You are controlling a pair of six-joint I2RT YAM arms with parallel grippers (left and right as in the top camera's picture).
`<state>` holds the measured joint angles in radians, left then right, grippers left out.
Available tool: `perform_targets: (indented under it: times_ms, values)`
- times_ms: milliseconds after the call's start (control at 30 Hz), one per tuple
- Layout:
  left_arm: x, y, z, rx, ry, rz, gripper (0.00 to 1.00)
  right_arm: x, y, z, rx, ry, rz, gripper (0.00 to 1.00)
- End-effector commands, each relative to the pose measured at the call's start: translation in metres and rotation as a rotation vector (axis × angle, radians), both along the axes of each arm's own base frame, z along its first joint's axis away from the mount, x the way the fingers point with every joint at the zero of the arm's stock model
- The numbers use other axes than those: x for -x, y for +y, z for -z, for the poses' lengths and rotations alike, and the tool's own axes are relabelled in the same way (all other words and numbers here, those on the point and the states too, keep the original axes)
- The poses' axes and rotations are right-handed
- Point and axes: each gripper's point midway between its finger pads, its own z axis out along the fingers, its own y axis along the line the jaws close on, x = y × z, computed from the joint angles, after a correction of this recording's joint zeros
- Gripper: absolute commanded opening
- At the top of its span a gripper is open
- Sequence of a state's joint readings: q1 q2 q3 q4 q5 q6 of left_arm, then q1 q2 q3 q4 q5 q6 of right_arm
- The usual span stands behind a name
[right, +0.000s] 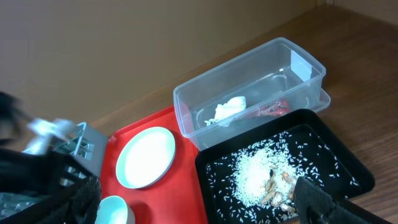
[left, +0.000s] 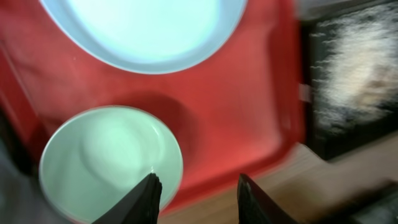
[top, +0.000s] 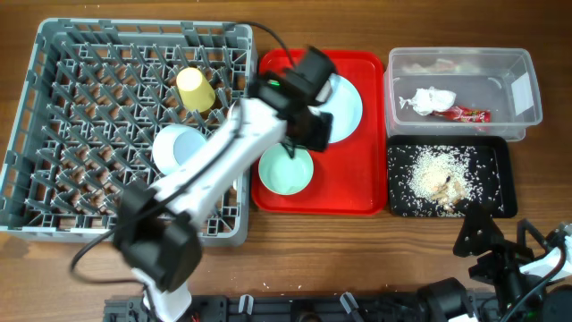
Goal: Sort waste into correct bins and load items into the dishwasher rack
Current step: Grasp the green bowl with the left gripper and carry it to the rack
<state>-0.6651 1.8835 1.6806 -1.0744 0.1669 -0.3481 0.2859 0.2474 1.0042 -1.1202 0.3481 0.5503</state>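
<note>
**A:** Quick, where's the waste?

**B:** Sorted, by the look of it. Napkin and red wrapper lie in the clear tub, upper right of the overhead view. The rice is piled in the black tray directly below it.

**A:** Rack?

**B:** The dishwasher rack fills the left side. Yellow cup sits near its upper right, with a pale bowl below that.

**A:** What's not loaded?

**B:** Blue plate and mint bowl, both on the red serving tray, centre frame. Fork and spoon, I can't spot them in any view.

**A:** Claws?

**B:** Left gripper hangs over the tray's middle, jaws apart with nothing between them. One finger is well above the mint bowl's rim. Right gripper sits in the lower right corner, just below the black tray. Its jaws are wide apart.

**A:** Progress?

**B:** Past halfway, I'd judge. Bins look finished and two pieces are racked. The bowl seems to be the next pick, then the plate.
</note>
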Motion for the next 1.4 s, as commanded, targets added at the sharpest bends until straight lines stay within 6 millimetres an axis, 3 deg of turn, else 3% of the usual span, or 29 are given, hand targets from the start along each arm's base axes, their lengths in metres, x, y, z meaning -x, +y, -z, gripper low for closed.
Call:
perform_targets:
  times_ms: [0,67,267,433,467,500,600,667,733,767,833,900,1000,1067,1133,1200,1233,1333,1367]
  values:
    - [0.000,-0.004,0.058,-0.164,0.026,-0.032,0.36,0.002,0.000,-0.002,-0.015,-0.015,0.004,1.00]
    - [0.004,-0.005,0.079,-0.204,0.063,-0.041,0.32,0.002,0.000,-0.002,-0.015,-0.015,0.004,1.00]
    - [0.023,-0.005,0.112,-0.262,0.132,-0.053,0.25,0.002,0.000,-0.002,-0.015,-0.015,0.004,1.00]
    - [0.036,-0.002,0.123,-0.286,0.156,-0.058,0.20,0.002,0.000,-0.002,-0.015,-0.015,0.004,1.00]
    - [0.036,-0.001,0.124,-0.287,0.158,-0.062,0.17,0.002,0.000,-0.002,-0.015,-0.015,0.004,0.99]
    - [0.037,-0.001,0.124,-0.288,0.159,-0.062,0.04,0.002,0.000,-0.002,-0.015,-0.015,0.004,1.00]
    - [0.033,-0.002,0.119,-0.277,0.151,-0.069,0.04,0.002,0.000,-0.002,-0.015,-0.015,0.004,1.00]
    - [0.022,-0.007,0.085,-0.217,0.118,-0.085,0.04,0.002,0.000,-0.002,-0.015,-0.015,0.004,1.00]
    - [0.003,-0.015,0.023,-0.097,0.006,-0.105,0.04,0.002,0.000,-0.002,-0.015,-0.015,0.004,1.00]
    - [-0.013,-0.012,-0.035,0.013,-0.101,-0.139,0.04,0.002,0.000,-0.002,-0.015,-0.015,0.003,1.00]
    - [-0.036,0.016,-0.113,0.150,-0.237,-0.232,0.04,0.002,0.000,-0.002,-0.015,-0.015,0.004,1.00]
    - [-0.056,0.045,-0.156,0.292,-0.296,-0.288,0.04,0.002,0.000,-0.002,-0.015,-0.014,0.003,1.00]
    - [-0.077,0.067,-0.179,0.576,-0.208,-0.219,0.04,0.002,0.000,-0.002,-0.015,-0.014,0.003,1.00]
    - [-0.100,0.090,-0.188,0.858,-0.100,-0.130,0.04,0.002,0.000,-0.002,-0.015,-0.014,0.004,1.00]
    - [-0.118,0.110,-0.186,1.072,-0.012,-0.049,0.04,0.002,0.000,-0.002,-0.015,-0.014,0.003,1.00]
    - [-0.131,0.129,-0.170,1.217,0.088,-0.010,0.04,0.002,0.000,-0.002,-0.015,-0.014,0.003,1.00]
    - [-0.138,0.137,-0.157,1.264,0.136,-0.010,0.04,0.002,0.000,-0.002,-0.015,-0.014,0.004,1.00]
    - [-0.171,0.168,-0.088,1.286,0.241,-0.163,0.04,0.002,0.000,-0.002,-0.015,-0.014,0.004,1.00]
    - [-0.175,0.174,-0.079,1.289,0.248,-0.183,0.04,0.002,0.000,-0.002,-0.015,-0.014,0.004,1.00]
